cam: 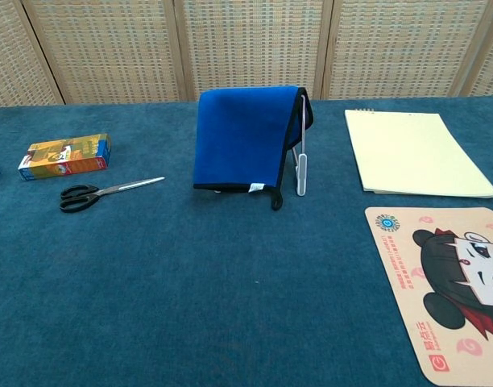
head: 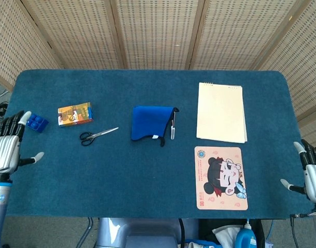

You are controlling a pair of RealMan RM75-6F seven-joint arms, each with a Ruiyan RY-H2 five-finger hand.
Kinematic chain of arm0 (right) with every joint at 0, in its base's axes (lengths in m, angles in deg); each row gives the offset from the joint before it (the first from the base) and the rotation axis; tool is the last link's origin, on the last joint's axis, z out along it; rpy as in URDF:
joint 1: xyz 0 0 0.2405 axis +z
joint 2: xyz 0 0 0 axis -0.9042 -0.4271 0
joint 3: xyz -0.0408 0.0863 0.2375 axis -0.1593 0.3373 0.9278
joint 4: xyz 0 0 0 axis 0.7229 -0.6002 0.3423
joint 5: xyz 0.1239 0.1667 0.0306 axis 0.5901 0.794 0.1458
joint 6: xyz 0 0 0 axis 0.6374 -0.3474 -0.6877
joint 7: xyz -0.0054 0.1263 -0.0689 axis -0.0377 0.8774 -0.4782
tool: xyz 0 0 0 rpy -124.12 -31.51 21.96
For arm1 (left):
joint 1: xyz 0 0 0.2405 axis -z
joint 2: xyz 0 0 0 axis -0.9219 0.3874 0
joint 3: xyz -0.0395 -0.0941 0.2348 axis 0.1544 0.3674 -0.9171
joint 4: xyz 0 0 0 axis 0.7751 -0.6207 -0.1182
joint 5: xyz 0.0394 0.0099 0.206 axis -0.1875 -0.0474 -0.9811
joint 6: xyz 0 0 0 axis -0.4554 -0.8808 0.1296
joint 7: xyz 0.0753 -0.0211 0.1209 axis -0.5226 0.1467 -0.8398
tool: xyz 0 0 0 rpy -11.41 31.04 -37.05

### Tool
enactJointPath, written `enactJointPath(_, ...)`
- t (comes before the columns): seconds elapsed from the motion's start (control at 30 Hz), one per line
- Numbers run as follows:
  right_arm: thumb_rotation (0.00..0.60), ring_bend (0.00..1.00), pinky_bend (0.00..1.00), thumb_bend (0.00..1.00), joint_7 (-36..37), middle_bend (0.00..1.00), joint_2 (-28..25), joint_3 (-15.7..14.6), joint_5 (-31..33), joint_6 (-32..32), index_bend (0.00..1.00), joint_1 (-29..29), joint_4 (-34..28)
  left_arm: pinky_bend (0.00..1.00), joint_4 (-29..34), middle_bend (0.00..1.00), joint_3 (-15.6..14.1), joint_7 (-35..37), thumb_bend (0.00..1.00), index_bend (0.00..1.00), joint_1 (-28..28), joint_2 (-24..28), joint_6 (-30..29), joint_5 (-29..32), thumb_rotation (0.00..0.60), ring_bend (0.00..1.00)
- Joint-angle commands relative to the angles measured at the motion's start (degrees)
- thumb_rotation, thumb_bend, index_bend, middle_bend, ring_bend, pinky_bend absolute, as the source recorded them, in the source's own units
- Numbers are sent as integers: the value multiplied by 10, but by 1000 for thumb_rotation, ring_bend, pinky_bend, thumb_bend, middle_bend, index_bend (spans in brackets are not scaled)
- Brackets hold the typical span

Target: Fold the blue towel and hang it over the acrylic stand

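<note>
The folded blue towel [head: 148, 123] [cam: 246, 135] hangs draped over the clear acrylic stand [head: 173, 127] [cam: 301, 165] at the table's middle. My left hand [head: 6, 148] is at the left table edge, far from the towel, fingers spread and holding nothing. My right hand [head: 312, 173] sits off the right front corner, open and empty. Neither hand appears in the chest view.
Black-handled scissors [head: 97, 135] [cam: 105, 192] and an orange box [head: 75, 114] [cam: 65, 156] lie left of the towel. A blue toy brick [head: 36, 123] sits near my left hand. A yellow notepad [head: 221, 111] [cam: 416, 163] and a cartoon mouse pad [head: 221, 177] [cam: 444, 282] lie at the right.
</note>
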Motion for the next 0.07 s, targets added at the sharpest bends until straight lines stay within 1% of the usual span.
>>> enactJointPath(0.03, 600, 0, 0, 0, -1, 0, -3, 1, -6, 11, 0, -3, -5, 0, -3, 0, -33, -27, 161, 0, -46, 0, -49, -39, 600, 0)
enactJointPath(0.07, 600, 0, 0, 0, -2, 0, -3, 1, -7, 14, 0, -5, -6, 0, -6, 0, -36, -25, 161, 0, -56, -3, -58, -49, 600, 0)
